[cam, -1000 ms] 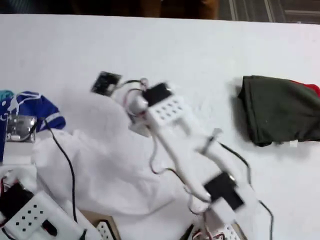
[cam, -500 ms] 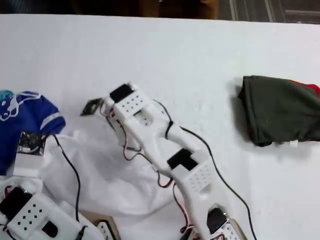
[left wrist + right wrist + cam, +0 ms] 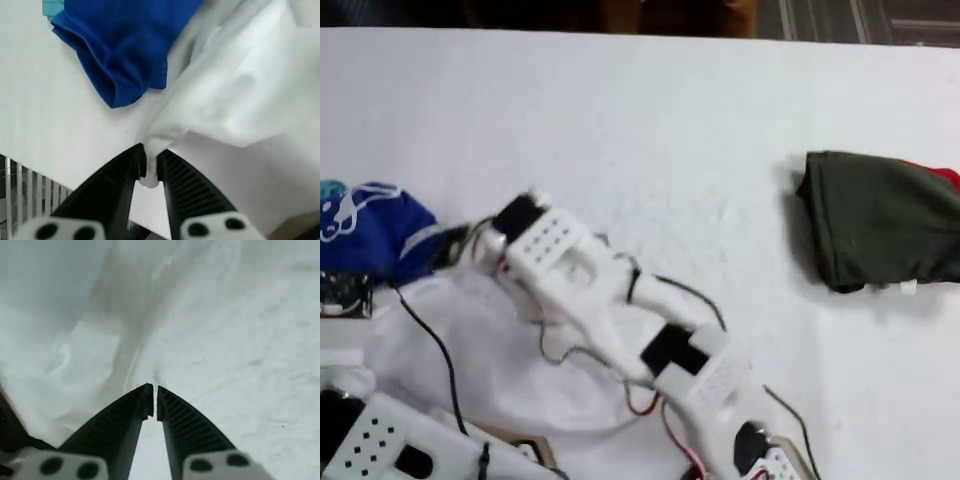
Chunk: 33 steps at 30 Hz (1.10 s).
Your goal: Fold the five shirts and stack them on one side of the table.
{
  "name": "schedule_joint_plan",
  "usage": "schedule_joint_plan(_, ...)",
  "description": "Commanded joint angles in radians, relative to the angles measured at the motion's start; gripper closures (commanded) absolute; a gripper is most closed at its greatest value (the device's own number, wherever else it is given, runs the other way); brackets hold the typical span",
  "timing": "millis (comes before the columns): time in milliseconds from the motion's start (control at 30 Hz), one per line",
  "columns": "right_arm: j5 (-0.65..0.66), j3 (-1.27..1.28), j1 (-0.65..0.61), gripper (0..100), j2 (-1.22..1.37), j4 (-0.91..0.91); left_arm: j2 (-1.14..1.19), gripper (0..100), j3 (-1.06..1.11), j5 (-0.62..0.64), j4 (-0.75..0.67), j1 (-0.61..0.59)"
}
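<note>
A crumpled white shirt lies at the table's near left. My left gripper is shut on a pinched corner of this white shirt, close to the table edge. Just beyond it sits a bunched blue shirt, which lies at the far left in the high view. My right gripper is shut, with its tips at a crease of the white shirt; whether it pinches cloth is unclear. From above, the right gripper is between the blue and white shirts.
A folded dark green shirt lies on a red one at the right side. The white table is bare across the middle and back. The left arm's base and cables crowd the near left corner.
The right arm has swung left and toward the near side, from the table's middle to the gap between the blue and white shirts. The left arm has drawn back to the left.
</note>
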Motion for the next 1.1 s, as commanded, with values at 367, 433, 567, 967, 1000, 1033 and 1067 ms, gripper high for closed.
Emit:
schedule_joint_plan(367, 0.0, -0.012, 0.03, 97.8, 0.176, 0.019, -0.002, 97, -0.051, -0.037, 0.003, -0.146)
schedule_joint_plan(433, 0.0, -0.009, 0.041, 97.8, 0.18, 0.019, -0.002, 97, -0.051, -0.037, 0.003, -0.167)
schedule_joint_plan(567, 0.0, -0.002, 0.116, 97.8, 0.182, 0.019, 0.003, 97, -0.042, -0.035, -0.026, -0.196)
schedule_joint_plan(967, -0.052, 0.071, 0.464, 97.8, 0.18, 0.021, -0.002, 97, 0.036, -0.034, -0.101, -0.112)
schedule_joint_plan(1000, -0.054, 0.077, 0.473, 97.8, 0.173, 0.021, -0.003, 97, 0.035, -0.02, -0.101, -0.097)
schedule_joint_plan(1033, -0.054, 0.08, 0.476, 97.8, 0.16, 0.021, -0.003, 96, 0.024, 0.015, -0.101, -0.08)
schedule_joint_plan(1067, -0.054, 0.08, 0.476, 97.8, 0.147, 0.021, -0.003, 93, 0.004, 0.063, -0.097, -0.071)
